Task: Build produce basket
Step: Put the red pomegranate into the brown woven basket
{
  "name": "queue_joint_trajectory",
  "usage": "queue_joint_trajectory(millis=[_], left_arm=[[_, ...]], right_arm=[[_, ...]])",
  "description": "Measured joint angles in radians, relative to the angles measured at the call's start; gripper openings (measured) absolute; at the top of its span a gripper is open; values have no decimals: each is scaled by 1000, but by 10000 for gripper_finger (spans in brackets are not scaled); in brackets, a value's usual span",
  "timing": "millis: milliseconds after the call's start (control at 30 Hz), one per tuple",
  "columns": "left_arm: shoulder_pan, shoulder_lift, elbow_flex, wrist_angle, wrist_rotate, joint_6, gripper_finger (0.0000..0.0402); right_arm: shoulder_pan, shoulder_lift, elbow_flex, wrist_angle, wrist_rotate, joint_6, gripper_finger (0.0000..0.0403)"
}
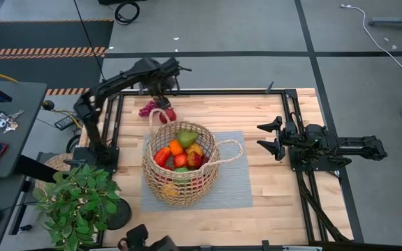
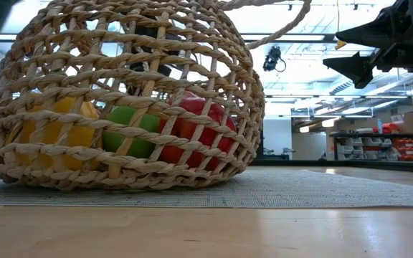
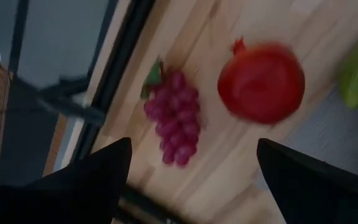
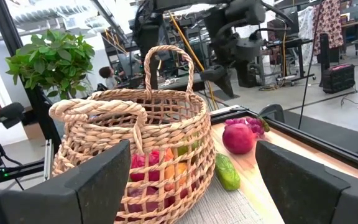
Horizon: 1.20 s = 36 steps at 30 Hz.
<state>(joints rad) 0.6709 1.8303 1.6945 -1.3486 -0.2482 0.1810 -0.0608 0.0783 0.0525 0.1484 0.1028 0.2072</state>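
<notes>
The woven basket (image 1: 180, 164) stands on a grey mat (image 1: 232, 188) in the middle of the table. It holds red, orange, yellow and green produce (image 1: 180, 155). On the bare wood at its far left lie a purple grape bunch (image 3: 173, 118) and a round red fruit (image 3: 261, 82). A green piece (image 4: 227, 172) lies by the basket's wall. My left gripper (image 1: 165, 85) hangs open above the grapes and the red fruit, pointing down and touching nothing. At the table's right side my right gripper (image 1: 267, 137) waits open, level, facing the basket.
A leafy potted plant (image 1: 75, 202) stands at the table's near left corner. A black frame rail (image 1: 208, 91) runs along the far edge, close behind the grapes. Bare wood (image 1: 271, 181) lies between the mat and the right arm.
</notes>
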Motion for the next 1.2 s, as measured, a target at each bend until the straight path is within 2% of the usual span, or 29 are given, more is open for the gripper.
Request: queue_joint_trajectory(millis=[100,200,400,533,767,1000,1200], left_arm=[[5,-112,-166,179,32,14,354],[-4,-190,-290,262,53,15,354],[4,-224,-447,372,106,18,354],[14,-212,-514,450,199,37,354],[25,-213,-544,534,314,-83,354],[7,-214,-553,623,335,-156,354],[-14,-215,-658,790,327,-216,354]], right_arm=[[0,0,0,0,0,0,348],[0,0,0,0,0,0,348],[0,0,0,0,0,0,348],[0,0,0,0,0,0,348],[0,0,0,0,0,0,348],[0,0,0,0,0,0,348],[0,0,0,0,0,0,348]])
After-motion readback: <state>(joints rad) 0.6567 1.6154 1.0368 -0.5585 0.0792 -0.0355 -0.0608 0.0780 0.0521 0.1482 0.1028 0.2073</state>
